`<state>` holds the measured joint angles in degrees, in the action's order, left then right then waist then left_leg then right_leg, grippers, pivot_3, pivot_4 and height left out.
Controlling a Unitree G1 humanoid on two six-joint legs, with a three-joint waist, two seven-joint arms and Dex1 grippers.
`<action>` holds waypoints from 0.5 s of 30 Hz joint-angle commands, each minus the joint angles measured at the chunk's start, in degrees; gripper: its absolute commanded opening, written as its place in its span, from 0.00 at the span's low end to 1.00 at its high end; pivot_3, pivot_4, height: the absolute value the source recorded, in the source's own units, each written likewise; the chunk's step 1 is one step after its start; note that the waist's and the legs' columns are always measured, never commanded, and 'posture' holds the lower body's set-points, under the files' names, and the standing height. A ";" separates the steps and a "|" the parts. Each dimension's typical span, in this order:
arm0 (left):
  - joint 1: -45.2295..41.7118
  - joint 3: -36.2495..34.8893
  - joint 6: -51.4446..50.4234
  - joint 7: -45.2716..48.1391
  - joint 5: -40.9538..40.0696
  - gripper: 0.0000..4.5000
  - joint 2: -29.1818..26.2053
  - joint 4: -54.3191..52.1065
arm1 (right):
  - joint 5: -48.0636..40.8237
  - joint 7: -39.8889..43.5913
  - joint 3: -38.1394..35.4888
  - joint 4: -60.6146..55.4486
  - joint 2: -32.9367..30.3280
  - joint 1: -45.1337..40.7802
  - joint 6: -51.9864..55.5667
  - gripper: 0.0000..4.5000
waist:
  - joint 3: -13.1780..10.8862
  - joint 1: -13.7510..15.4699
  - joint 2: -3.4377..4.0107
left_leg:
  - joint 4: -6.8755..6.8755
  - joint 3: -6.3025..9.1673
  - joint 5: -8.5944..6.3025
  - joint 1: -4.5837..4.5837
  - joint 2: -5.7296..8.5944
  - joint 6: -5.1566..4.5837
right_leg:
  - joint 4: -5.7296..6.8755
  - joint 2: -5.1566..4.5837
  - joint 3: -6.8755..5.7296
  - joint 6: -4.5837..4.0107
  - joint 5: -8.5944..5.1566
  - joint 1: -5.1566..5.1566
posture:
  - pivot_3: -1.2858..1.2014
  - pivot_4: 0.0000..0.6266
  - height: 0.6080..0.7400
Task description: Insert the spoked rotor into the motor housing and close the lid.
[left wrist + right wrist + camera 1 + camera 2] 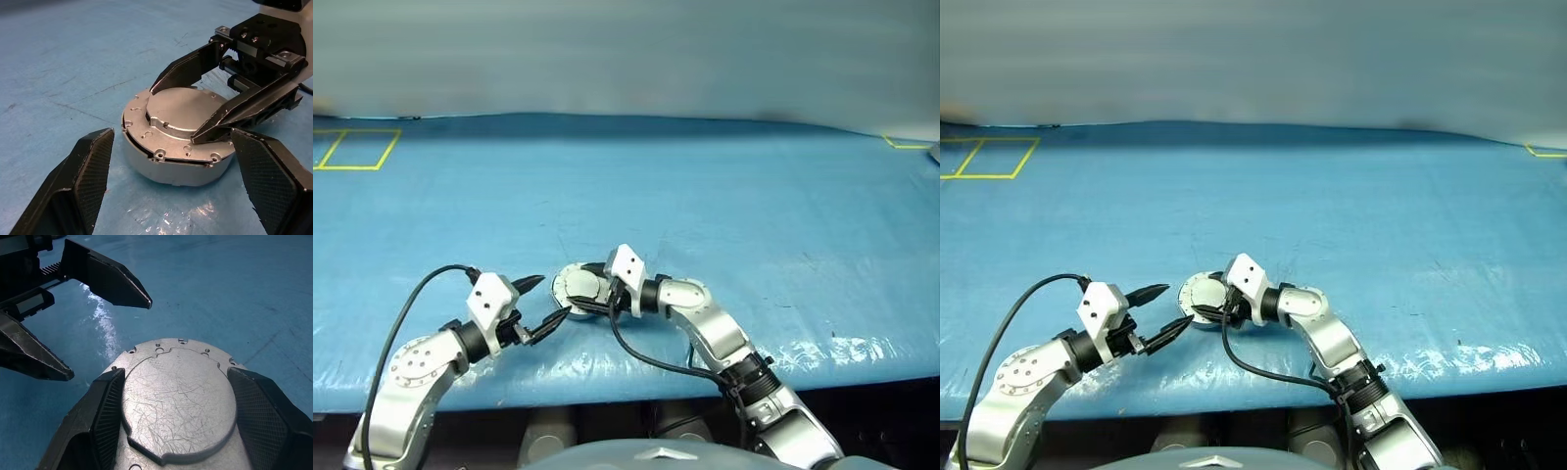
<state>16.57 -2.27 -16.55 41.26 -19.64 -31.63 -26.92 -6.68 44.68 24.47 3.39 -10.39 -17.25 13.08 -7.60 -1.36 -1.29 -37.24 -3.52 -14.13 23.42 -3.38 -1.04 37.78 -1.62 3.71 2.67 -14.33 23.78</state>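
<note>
The lid lies shut on the housing on the desk. The right hand straddles the lid, fingers wide. Just left, the left hand gapes wide, empty.

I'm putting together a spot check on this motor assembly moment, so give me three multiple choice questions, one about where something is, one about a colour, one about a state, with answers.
1. Where does the motor housing sit?
A. in the yellow-taped square
B. near the table's front edge, between the two grippers
C. lifted off the table

2. What colour is the table cover?
A. blue
B. green
C. white

3. How is the lid?
A. standing open
B. lying apart
C. down on the housing

Answers: 1 B, the left gripper and right gripper flank it there. 2 A, blue sheet throughout. 3 C, the lid lies flat on top, no windings showing.
</note>
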 commanded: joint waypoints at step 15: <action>-1.81 -0.36 0.79 -0.73 0.22 0.91 0.64 -0.72 | -5.05 -2.48 -3.06 -0.84 5.67 -0.16 8.73 0.67 | -0.03 -0.84 -0.03 | -0.05 -0.01 0.00 -0.43 -0.15 0.01 | 0.05 0.19 0.02 0.01 -0.01 -0.16 | 0.52 0.24 1.00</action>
<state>14.78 -1.42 -16.47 40.86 -19.04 -30.67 -26.25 -10.13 42.59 21.77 4.10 -5.54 -17.10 19.36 -7.63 -2.20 -1.32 -37.27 -3.54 -14.13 23.00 -3.54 -1.03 37.83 -1.44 3.74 2.68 -14.34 23.64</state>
